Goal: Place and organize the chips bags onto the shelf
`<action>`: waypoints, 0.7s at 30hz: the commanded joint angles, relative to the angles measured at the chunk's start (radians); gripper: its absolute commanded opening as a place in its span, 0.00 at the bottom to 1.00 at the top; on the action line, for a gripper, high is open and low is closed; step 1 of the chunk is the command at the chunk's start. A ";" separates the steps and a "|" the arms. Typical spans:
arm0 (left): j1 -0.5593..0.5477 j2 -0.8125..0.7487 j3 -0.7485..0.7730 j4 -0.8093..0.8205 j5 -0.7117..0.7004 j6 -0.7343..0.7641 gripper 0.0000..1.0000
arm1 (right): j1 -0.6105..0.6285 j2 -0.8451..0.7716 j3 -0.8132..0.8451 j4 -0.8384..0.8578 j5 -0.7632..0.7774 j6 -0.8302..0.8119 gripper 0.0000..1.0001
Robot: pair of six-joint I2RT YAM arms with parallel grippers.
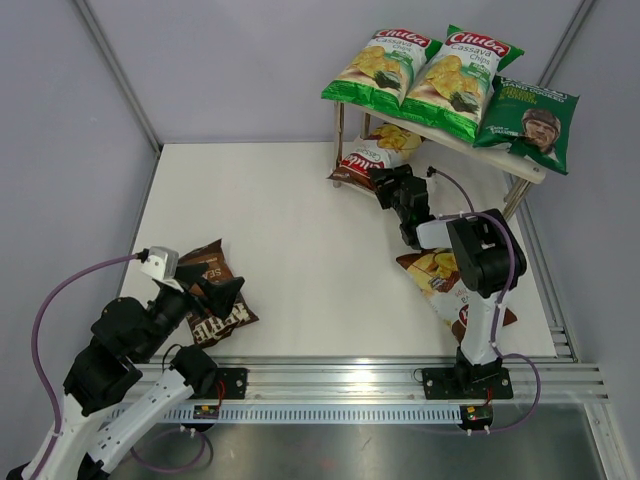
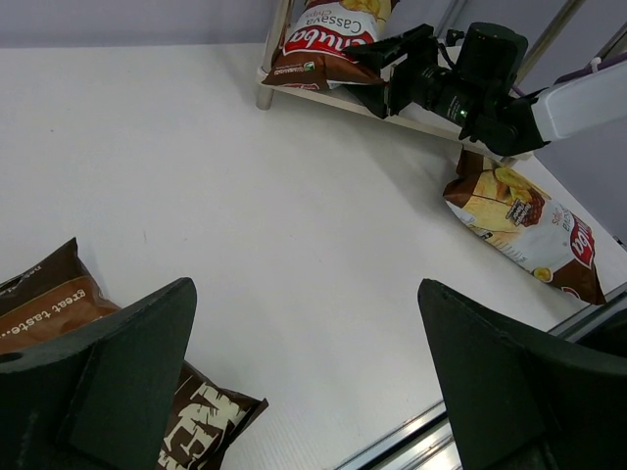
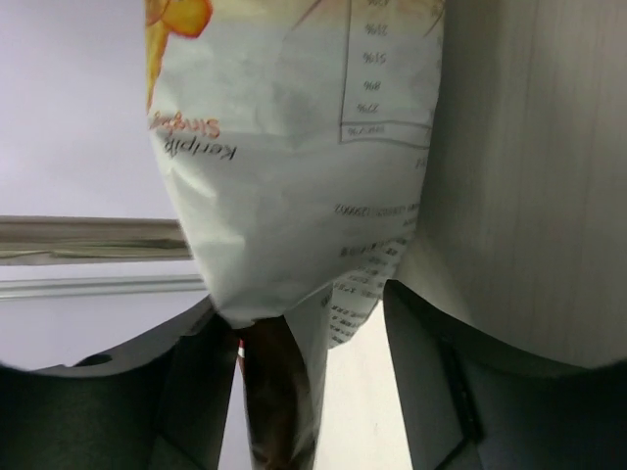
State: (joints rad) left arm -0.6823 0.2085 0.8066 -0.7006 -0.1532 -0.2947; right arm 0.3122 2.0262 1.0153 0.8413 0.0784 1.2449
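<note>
The shelf (image 1: 345, 178) stands at the back right. Its top board holds two green Chuba bags (image 1: 385, 62) (image 1: 462, 78) and the dark green portrait bag (image 1: 530, 120). A brown-red Chuba bag (image 1: 385, 143) lies at the left end of the lower board, also in the left wrist view (image 2: 323, 39). My right gripper (image 1: 385, 183) is open, with this bag's near edge (image 3: 294, 176) between its jaws, close to the left finger. A second brown-red bag (image 1: 437, 272) lies on the table under the right arm. My left gripper (image 2: 309, 323) is open and empty beside the dark brown Kettle bag (image 1: 215, 320).
A metal rail (image 1: 350, 375) runs along the table's near edge. Grey walls (image 1: 250, 70) close in the back and sides. The right arm (image 1: 480, 260) stretches over the table toward the shelf. A purple cable (image 1: 60, 290) loops off the left arm.
</note>
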 commanded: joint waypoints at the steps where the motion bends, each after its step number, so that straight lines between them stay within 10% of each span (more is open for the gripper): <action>1: 0.001 -0.014 -0.007 0.052 0.029 0.020 0.99 | 0.005 -0.096 -0.010 -0.149 0.033 0.008 0.67; 13: 0.001 -0.001 -0.007 0.050 0.018 0.011 0.99 | 0.005 -0.260 -0.057 -0.303 0.023 -0.045 0.99; 21: 0.001 0.097 0.012 0.032 0.000 -0.020 0.99 | 0.004 -0.469 -0.113 -0.468 -0.025 -0.171 0.99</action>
State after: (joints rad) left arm -0.6823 0.2523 0.8066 -0.6941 -0.1463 -0.3042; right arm 0.3122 1.6596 0.9230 0.4583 0.0700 1.1587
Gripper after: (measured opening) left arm 0.988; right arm 0.990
